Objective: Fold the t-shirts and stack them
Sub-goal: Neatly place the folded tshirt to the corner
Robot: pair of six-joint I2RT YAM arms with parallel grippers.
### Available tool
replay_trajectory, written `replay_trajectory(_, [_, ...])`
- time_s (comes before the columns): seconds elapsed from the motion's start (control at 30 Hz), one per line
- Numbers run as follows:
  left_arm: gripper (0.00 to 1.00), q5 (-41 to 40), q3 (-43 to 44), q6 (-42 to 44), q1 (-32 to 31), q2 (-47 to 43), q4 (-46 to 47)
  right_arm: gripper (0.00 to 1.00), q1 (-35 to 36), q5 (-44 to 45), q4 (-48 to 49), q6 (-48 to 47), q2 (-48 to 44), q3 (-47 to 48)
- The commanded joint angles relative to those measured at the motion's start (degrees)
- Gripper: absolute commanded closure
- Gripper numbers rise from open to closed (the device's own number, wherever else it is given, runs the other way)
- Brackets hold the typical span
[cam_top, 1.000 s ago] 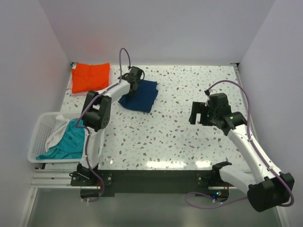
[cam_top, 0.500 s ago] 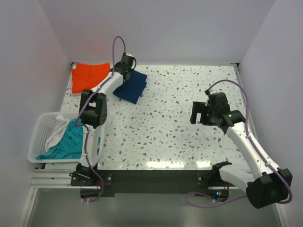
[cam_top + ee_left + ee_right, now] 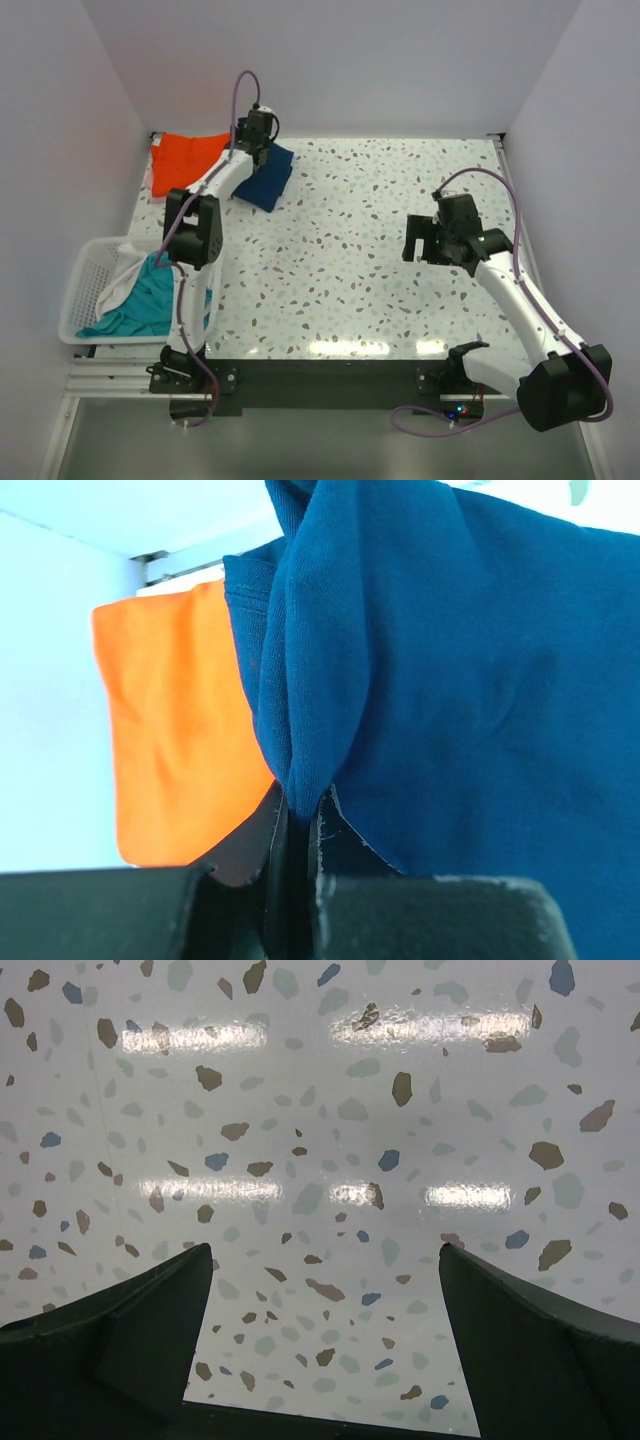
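Note:
My left gripper (image 3: 259,152) is shut on a fold of the folded navy t-shirt (image 3: 267,179) at the table's far left; in the left wrist view the navy cloth (image 3: 450,660) is pinched between the jaws. The folded orange-red t-shirt (image 3: 185,155) lies flat just left of it, by the back-left corner, and shows in the left wrist view (image 3: 165,740). A teal t-shirt (image 3: 145,300) lies crumpled in the white basket (image 3: 85,285). My right gripper (image 3: 412,240) is open and empty over bare table at the right. A pink t-shirt peeks out from under the orange-red one.
The basket hangs off the table's left edge near the left arm's base, with a pale cloth (image 3: 122,275) in it beside the teal one. White walls close the back and both sides. The right wrist view shows only speckled tabletop (image 3: 320,1140).
My left gripper has carried the navy t-shirt leftwards and towards the back, up beside the orange-red one. The right arm has barely moved.

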Motion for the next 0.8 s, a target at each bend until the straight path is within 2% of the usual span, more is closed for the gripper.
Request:
replay_trajectory(0.0, [1.0,-2.8,3.0,2.9,2.2,-3.1,5.2,0.01,-0.3,0.0,0.3,-0.8,0.4,0.9])
replay_trajectory(0.77, [1.0,-0.2,1.2,3.8,3.2,-13.9,7.4,0.01,-0.8,0.4,0.2,-0.2,1.1,0.8])
